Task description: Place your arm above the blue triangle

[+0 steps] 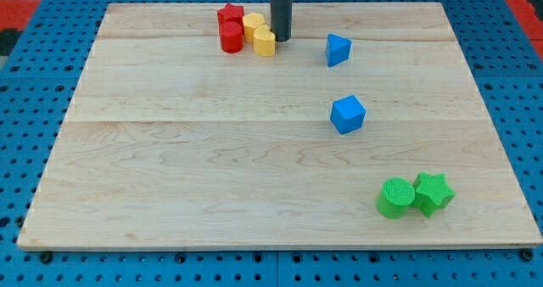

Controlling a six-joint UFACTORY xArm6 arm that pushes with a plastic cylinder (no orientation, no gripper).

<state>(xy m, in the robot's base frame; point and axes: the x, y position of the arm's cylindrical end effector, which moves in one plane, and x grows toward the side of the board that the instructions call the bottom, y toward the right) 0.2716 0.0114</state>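
Observation:
The blue triangle lies near the view's top, right of centre, on the wooden board. My tip comes down from the view's top and stands left of the blue triangle, about a block's width and a half away. The tip is right beside the yellow heart, touching or nearly touching it.
A red star, a red cylinder and a yellow block cluster with the yellow heart at the top. A blue cube-like block lies below the triangle. A green cylinder and a green star sit at the lower right.

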